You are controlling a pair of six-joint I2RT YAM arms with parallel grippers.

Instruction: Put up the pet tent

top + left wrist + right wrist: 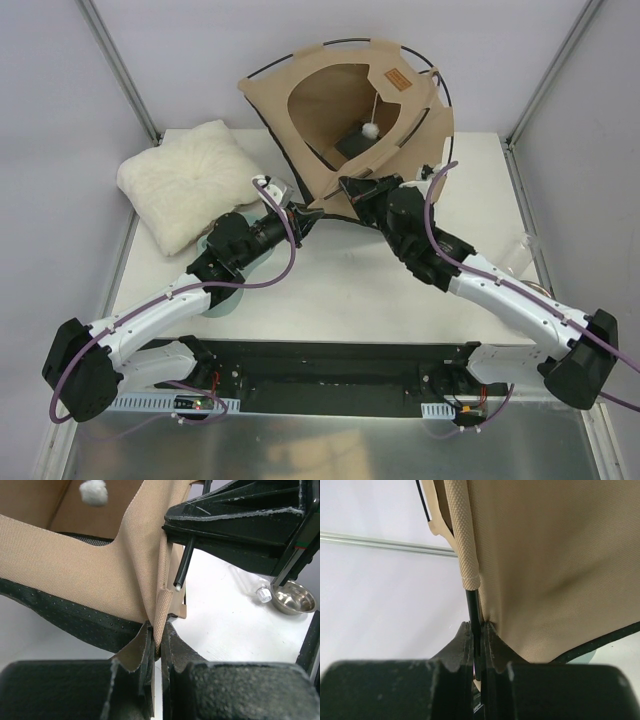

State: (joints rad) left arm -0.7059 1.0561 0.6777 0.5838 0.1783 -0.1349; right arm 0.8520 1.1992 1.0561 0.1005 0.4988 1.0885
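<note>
The pet tent point(340, 90) stands half raised at the back of the table, tan with a dark inside, a brown label point(393, 80) and a white ball point(370, 128) hanging in its opening. My left gripper point(300, 213) is at its front bottom corner. In the left wrist view this gripper point(159, 631) is shut on a tan webbing loop point(162, 605) of the tent. My right gripper point(352, 188) is just beside it. In the right wrist view it point(477, 628) is shut on a thin black pole point(473, 605) coming out of a tan sleeve point(462, 540). The pole's tip point(181, 570) points down towards the loop.
A white fluffy cushion point(190, 185) lies left of the tent. A small steel bowl point(292, 597) and a clear plastic piece point(262, 594) sit on the table at the right. Metal frame posts point(120, 65) rise at the table's back corners.
</note>
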